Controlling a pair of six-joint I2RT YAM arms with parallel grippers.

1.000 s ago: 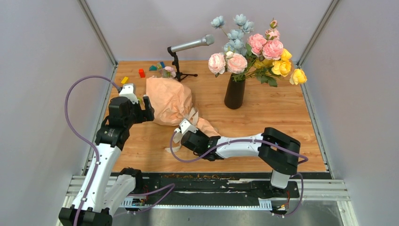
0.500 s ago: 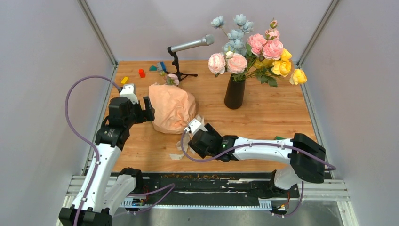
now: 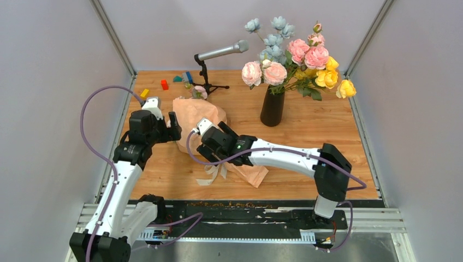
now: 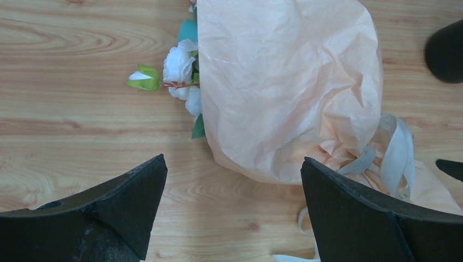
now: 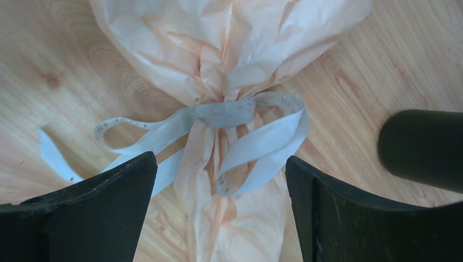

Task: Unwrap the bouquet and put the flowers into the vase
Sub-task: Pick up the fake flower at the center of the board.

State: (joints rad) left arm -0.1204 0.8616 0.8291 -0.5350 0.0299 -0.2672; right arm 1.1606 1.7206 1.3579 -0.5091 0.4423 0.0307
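1. The bouquet lies on its side on the desk, left of centre. Its peach paper is closed around the stems and its gathered tail points toward the near edge.
2. A cream ribbon is tied round the paper's narrow neck. Its loops and loose ends trail over the wood.
3. The flowers are inside the wrap. A pink bloom, some white blooms and a green bud poke out at the far open end.
4. The right fingers are spread wide and hold nothing. They hover over the tied neck, with the ribbon's knot below the gap between them.
5. The left fingers are also wide and empty, just beside the bouquet's left flank. The paper bulges ahead of them.
6. The vase stands upright toward the back, right of the bouquet and apart from it. It holds pink, blue and yellow blooms.
7. A microphone on a small stand sits at the back, with coloured blocks near the far left corner.
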